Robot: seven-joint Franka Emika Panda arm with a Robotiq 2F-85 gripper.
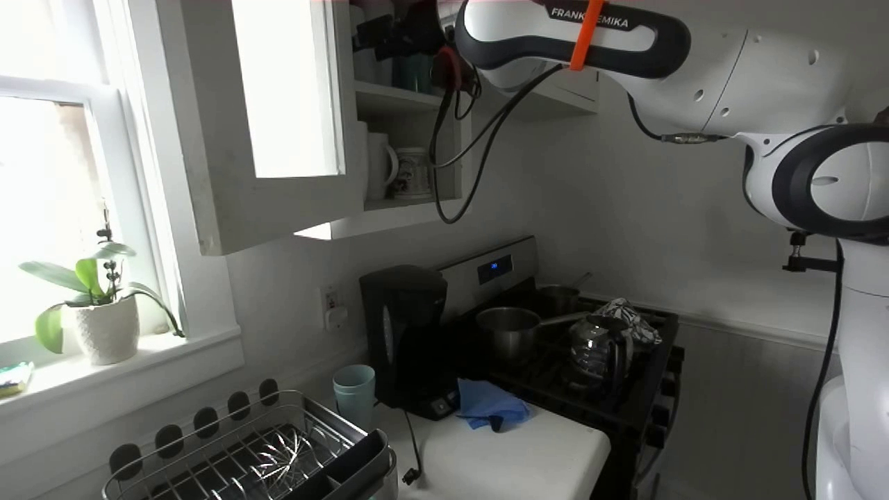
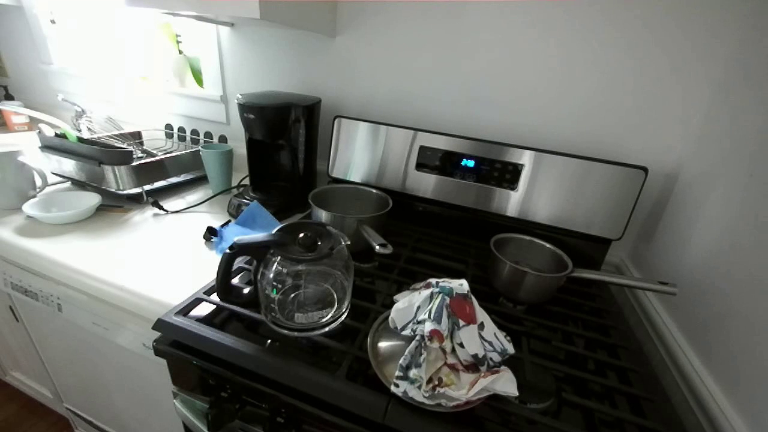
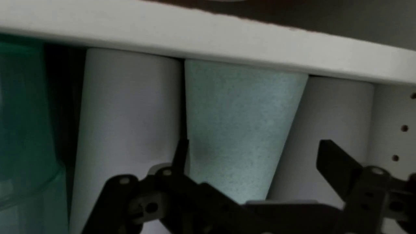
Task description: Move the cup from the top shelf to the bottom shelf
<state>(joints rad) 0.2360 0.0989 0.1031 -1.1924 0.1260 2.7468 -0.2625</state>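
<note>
Cup: The pale green cup (image 3: 240, 123) is in the upper part of the white cupboard (image 1: 396, 218), between two white cups (image 3: 126, 113). Its wide end is close to a white board (image 3: 208, 35); which board, I cannot tell.
Gripper: The gripper (image 3: 255, 148) has its fingers apart. One fingertip (image 3: 181, 156) is just beside the pale green cup; the other is in front of a white cup, with a gap. If it touches, I cannot tell.
Top shelf: In an exterior view, the top shelf (image 1: 399, 94) lies lower than the gripper.
Bottom shelf: On the bottom shelf (image 1: 410, 204), a white mug (image 1: 378, 167) and a patterned mug (image 1: 412, 173) stand side by side.
Counter: On the counter (image 1: 514, 451), the coffee maker (image 1: 399, 326) is at the back corner, next to the stove (image 2: 288, 363). A blue cloth (image 1: 489, 403) lies at the stove-side edge. A blue-green tumbler (image 1: 355, 399) is near the back edge, between the dish rack (image 2: 150, 176) and the coffee maker.
</note>
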